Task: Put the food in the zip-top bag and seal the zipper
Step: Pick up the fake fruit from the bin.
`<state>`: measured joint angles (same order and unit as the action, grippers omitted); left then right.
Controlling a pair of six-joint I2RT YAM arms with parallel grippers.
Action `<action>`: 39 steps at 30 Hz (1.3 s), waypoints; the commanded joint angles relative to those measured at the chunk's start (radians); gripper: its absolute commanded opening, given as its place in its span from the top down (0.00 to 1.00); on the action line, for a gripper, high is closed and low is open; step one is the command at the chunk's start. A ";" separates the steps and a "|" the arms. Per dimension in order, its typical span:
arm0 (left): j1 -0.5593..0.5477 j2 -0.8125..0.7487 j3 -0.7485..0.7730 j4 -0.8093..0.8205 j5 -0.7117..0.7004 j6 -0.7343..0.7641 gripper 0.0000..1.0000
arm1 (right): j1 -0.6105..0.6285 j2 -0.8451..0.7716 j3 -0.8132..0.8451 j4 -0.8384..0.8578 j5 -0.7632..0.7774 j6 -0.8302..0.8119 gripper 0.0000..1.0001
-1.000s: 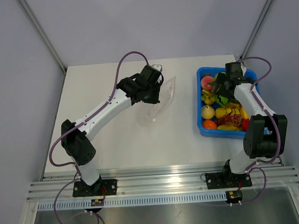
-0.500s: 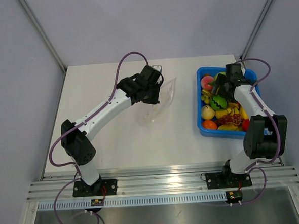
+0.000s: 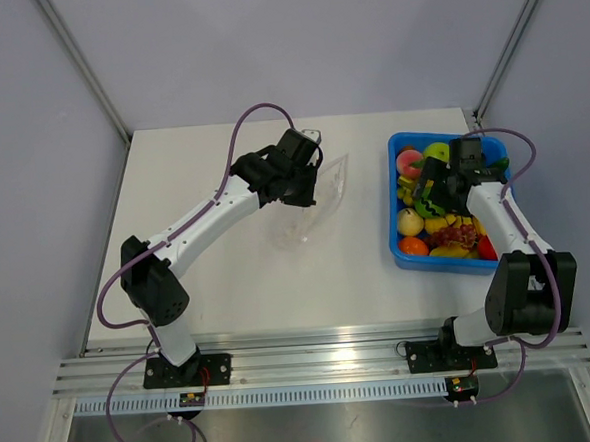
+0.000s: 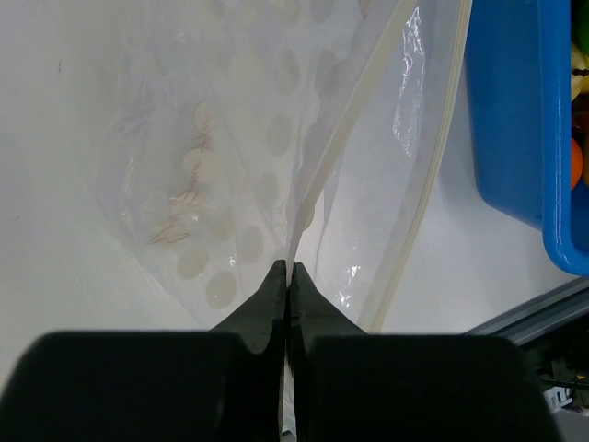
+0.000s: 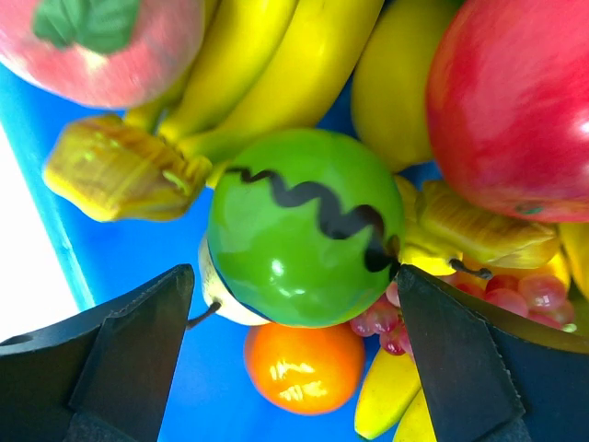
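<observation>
The clear zip-top bag (image 3: 319, 204) lies mid-table, its mouth toward the blue bin. My left gripper (image 4: 287, 273) is shut on one zipper strip (image 4: 322, 157) of the bag (image 4: 239, 138), while the other strip (image 4: 419, 212) hangs free to the right. The same gripper (image 3: 306, 190) shows at the bag's left edge from above. The food fills the bin. My right gripper (image 5: 293, 276) stands open astride a green striped melon (image 5: 304, 230). Its right finger (image 5: 460, 359) touches the melon and a narrow gap remains at the left finger (image 5: 138, 341). From above, the gripper (image 3: 433, 187) hovers over the melon (image 3: 425, 203).
The blue bin (image 3: 397, 247) sits at the right of the table, and its wall (image 4: 515, 110) shows beside the bag. Around the melon lie bananas (image 5: 267, 74), a red apple (image 5: 515, 101), a pink peach (image 5: 101, 46), an orange (image 5: 304, 368) and grapes.
The right arm has slid nearer within the bin and now sits over the green melon. The left arm and the bag have not moved.
</observation>
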<state>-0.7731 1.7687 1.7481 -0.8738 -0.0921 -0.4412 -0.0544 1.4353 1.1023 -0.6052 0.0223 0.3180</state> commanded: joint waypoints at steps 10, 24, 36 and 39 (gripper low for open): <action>-0.006 -0.003 0.016 0.038 0.029 0.001 1.00 | 0.001 0.045 -0.005 0.022 0.037 0.001 0.01; -0.015 -0.009 0.004 0.045 0.042 -0.007 1.00 | -0.001 0.007 -0.027 0.107 0.057 0.072 0.18; -0.018 0.009 0.027 0.041 0.051 0.009 1.00 | 0.001 -0.217 -0.015 -0.017 0.009 0.085 0.37; -0.018 0.027 0.065 0.030 0.060 0.025 1.00 | 0.004 -0.268 0.024 -0.044 -0.067 0.096 0.39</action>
<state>-0.7868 1.7733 1.7519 -0.8684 -0.0582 -0.4400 -0.0540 1.2282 1.0611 -0.6163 0.0311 0.3996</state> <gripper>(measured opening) 0.005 0.884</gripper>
